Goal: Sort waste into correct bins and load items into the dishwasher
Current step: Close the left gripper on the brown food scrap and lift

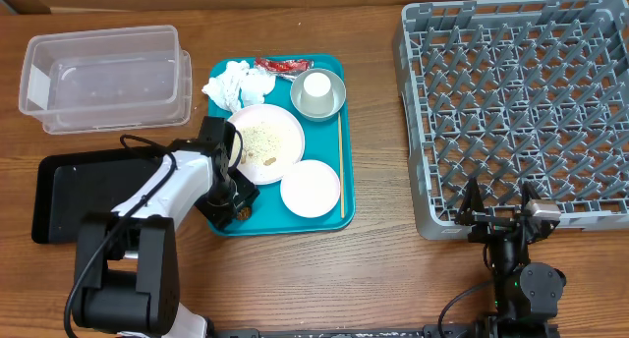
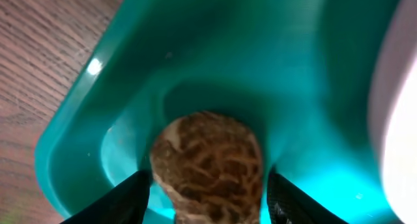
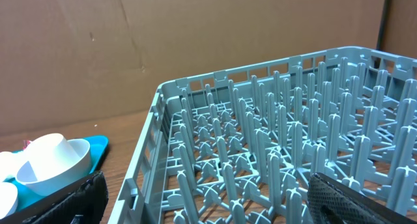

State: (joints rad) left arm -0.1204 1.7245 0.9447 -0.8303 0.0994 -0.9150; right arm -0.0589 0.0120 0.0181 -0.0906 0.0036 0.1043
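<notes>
The brown food lump (image 2: 208, 162) sits in the near-left corner of the teal tray (image 2: 260, 55), and your left gripper's open fingers straddle it. You're on waste sorting. Next, pinch it, lift it clear of the tray wall and carry it left to a bin. Your right gripper (image 3: 205, 198) hangs spread wide by the dish rack (image 3: 260, 120).

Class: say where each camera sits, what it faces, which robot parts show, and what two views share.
Overhead: above the table, looking down; left arm, right arm show.
Left wrist: on the left gripper, facing the teal tray; open fingers straddle the brown food lump.
Right wrist: low, facing the dish rack; open fingers show.
Shared: overhead and right wrist show the dish rack.
</notes>
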